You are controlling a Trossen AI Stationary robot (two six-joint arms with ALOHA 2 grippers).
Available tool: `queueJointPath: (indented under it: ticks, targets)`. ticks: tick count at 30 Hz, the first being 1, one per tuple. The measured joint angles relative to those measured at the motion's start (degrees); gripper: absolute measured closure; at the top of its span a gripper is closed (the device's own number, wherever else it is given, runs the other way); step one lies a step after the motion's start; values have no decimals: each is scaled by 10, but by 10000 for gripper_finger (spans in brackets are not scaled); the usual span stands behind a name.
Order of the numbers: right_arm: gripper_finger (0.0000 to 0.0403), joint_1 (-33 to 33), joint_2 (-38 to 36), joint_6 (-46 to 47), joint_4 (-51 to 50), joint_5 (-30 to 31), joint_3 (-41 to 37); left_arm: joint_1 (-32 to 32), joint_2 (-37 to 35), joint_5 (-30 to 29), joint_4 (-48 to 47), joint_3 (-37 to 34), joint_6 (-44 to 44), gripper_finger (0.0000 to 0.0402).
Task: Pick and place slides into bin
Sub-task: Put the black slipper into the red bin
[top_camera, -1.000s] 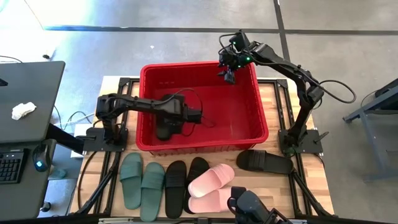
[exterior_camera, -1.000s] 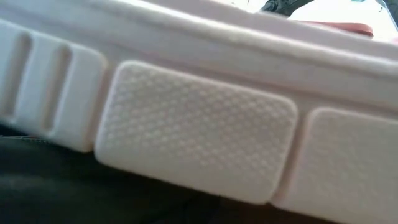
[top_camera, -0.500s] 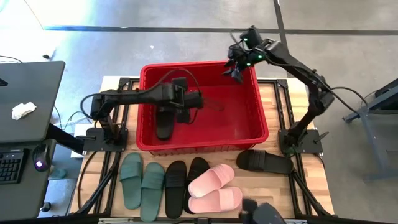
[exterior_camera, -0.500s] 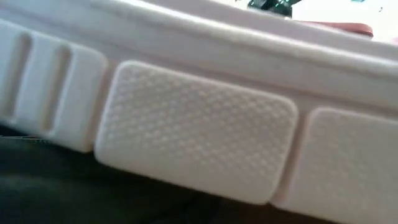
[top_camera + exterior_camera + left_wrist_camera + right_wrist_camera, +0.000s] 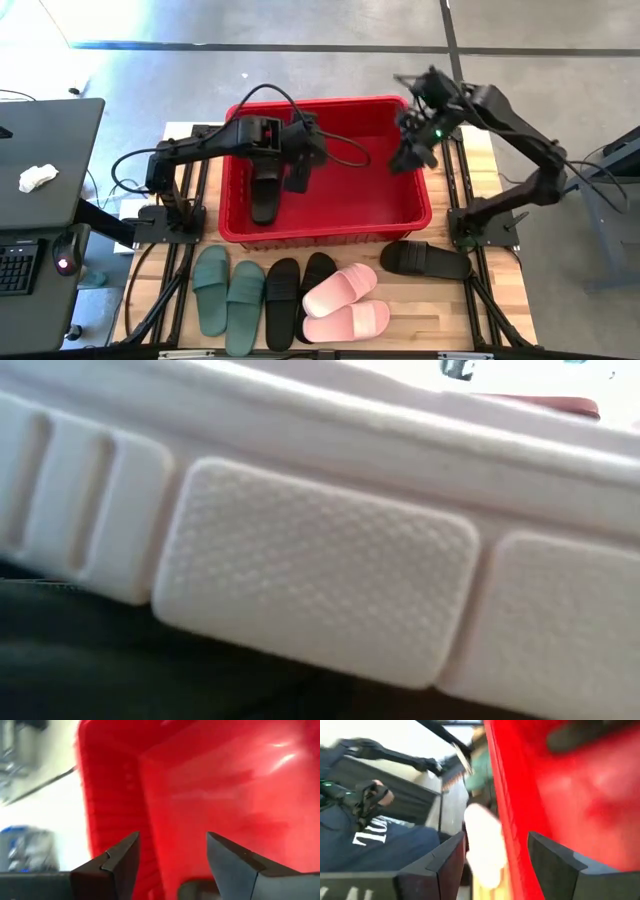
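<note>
High view: one black slide (image 5: 264, 196) in bin (image 5: 418, 205), seven outside; both grippers spread, empty.

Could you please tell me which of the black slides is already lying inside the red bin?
The black slide at the bin's left side, below the left gripper; the other three black ones lie on the table.

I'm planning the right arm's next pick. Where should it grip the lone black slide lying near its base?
Probably by the wide strap of the lone black slide, coming straight down from above. It lies sole-down on the table, apart from the other slides, so the raised strap can be pinched across its width. The right gripper is open over the bin.
</note>
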Motion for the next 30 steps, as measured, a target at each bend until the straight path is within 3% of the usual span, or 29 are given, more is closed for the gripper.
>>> queueJointPath:
  ticks: [5,9,12,15,19,23,30]
  targets:
    - [197,116,-55,195,-70,192,0,-21,0,102,0,-2,49,209]
    - [197,228,-100,372,-152,360,0,-41,0,116,12,-2,64,218]
    - [197,319,-139,483,-138,437,-22,-52,0,116,26,-2,65,222]
    - [197,400,-169,596,-135,453,-68,-56,0,116,30,-2,67,224]
    - [197,498,-194,715,-132,389,-168,-54,0,117,30,-2,65,223]
    - [197,575,-205,792,-48,353,-268,-54,0,116,37,-2,65,223]
    - [197,696,-205,923,131,477,-412,-54,0,117,51,-2,65,222]
